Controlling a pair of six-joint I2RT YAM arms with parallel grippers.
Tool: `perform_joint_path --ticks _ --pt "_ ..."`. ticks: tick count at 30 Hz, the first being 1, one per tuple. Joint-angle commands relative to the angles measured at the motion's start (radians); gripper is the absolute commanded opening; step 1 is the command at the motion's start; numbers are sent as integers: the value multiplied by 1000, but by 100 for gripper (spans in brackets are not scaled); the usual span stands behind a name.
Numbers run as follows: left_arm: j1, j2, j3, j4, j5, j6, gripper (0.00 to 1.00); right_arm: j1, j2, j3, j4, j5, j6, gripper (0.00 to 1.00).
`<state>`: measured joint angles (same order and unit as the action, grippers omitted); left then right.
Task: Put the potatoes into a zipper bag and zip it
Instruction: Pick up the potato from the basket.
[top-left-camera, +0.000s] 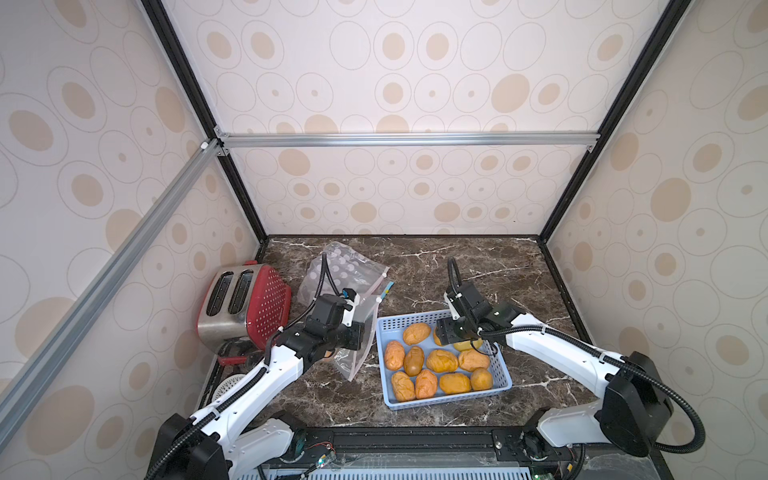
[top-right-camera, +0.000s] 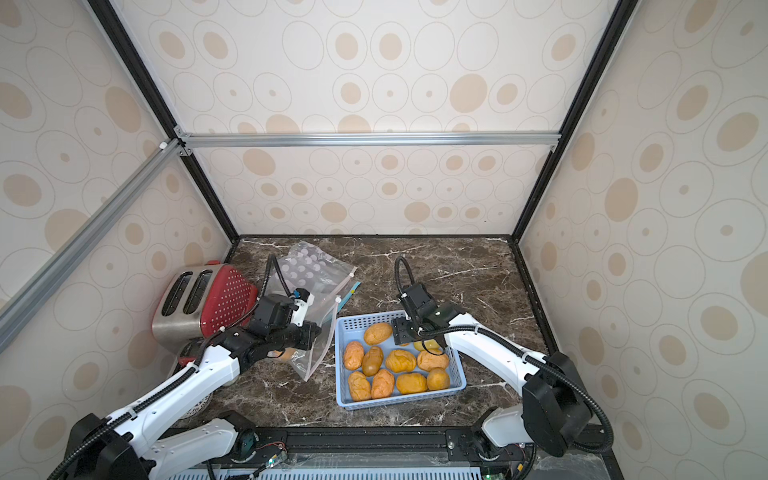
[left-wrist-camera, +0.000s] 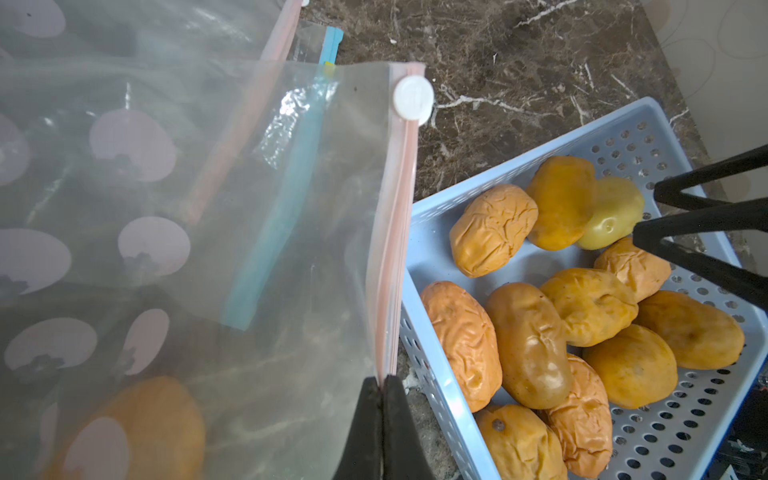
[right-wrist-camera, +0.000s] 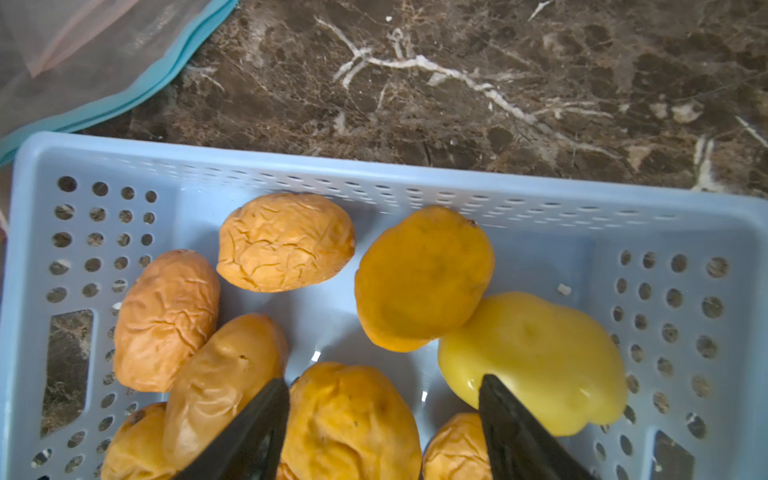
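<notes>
Left gripper (left-wrist-camera: 382, 380): pressed together, pinching pink zip edge of clear plastic zipper bag (left-wrist-camera: 291, 208). One orange potato (left-wrist-camera: 137, 415) inside bag. Right gripper (right-wrist-camera: 384, 378): spread wide, holding nothing, over wrinkly orange-tan potatoes (top-left-camera: 441, 360) in light blue holey plastic basket (right-wrist-camera: 374, 166) beside bag.

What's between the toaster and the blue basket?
The clear zipper bag, pinched at its zipper edge by the shut left gripper, one potato inside; both top views show it.

Orange-tan wrinkled potatoes (top-left-camera: 441, 360) (yellow-green potato (right-wrist-camera: 536, 357) at one o'clock) in a pale-blue perforated basket (top-left-camera: 411, 320); brown, white-veined marble table (top-left-camera: 498, 266).
</notes>
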<state>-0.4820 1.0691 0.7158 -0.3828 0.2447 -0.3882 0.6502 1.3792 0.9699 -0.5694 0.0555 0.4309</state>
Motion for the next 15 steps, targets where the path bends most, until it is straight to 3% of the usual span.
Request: perform_joint_path --ticks 1,10,15 --pt "5 -17 4 11 -17 0 0 -4 33 9 -28 30 26 76" --pt "5 -53 -4 16 1 -1 0 -73 171 110 -28 -60 -42 80" --pt "6 -55 -3 11 -8 -1 0 -102 236 148 -43 -46 -64 81"
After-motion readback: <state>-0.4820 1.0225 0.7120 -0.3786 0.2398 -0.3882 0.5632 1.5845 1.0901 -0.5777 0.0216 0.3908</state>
